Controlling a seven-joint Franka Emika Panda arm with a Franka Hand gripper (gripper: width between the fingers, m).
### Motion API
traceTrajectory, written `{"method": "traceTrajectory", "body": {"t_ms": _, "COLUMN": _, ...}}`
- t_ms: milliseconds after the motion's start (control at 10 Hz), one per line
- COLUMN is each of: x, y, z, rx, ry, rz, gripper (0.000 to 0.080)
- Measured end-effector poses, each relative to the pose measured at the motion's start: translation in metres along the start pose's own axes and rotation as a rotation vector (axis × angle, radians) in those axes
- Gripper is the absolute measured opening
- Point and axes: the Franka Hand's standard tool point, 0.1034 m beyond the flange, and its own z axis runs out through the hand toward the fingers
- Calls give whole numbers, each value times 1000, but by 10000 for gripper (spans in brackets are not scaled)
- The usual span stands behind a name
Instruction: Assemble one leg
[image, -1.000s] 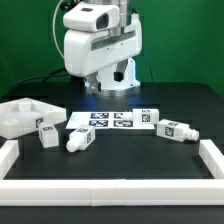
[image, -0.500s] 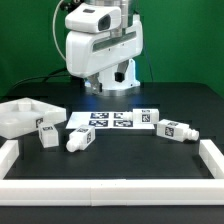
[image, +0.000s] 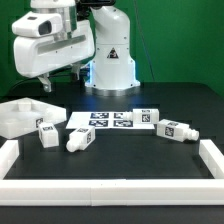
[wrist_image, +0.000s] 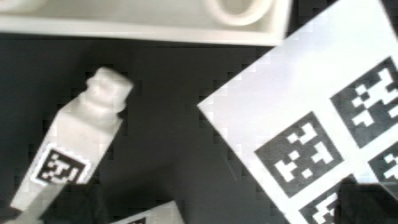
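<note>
Exterior view: lower the gripper (image: 46, 86) slowly from high above the square panel (image: 22, 113) toward the leg (image: 79, 140) lying just beside the marker board (image: 104, 122), well below the jaws. Jaw opening wide. Wrist view: centre across the thick body of probably that leg (wrist_image: 80, 130), lying apart from the marker board (wrist_image: 329, 110).

My arm (image: 52, 45) swung from the middle toward the exterior view's left, my pincer (image: 46, 86) carried along, now hanging over by the white panel (image: 22, 112), my base (image: 112, 55) no longer covered
</note>
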Motion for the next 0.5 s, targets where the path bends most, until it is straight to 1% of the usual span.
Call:
{"method": "traceTrajectory", "body": {"t_ms": 300, "x": 0, "y": 0, "z": 2, "rx": -2, "ry": 0, "rz": 0, "gripper": 649}}
{"method": "traceTrajectory", "body": {"t_ms": 400, "x": -6, "y": -2, "z": 10, "rx": -32, "ry": 12, "rz": 12, "gripper": 649}}
{"method": "traceTrajectory", "body": {"t_ms": 500, "x": -21, "y": -9, "z": 22, "rx": -50, "ry": 14, "rz": 21, "gripper": 649}}
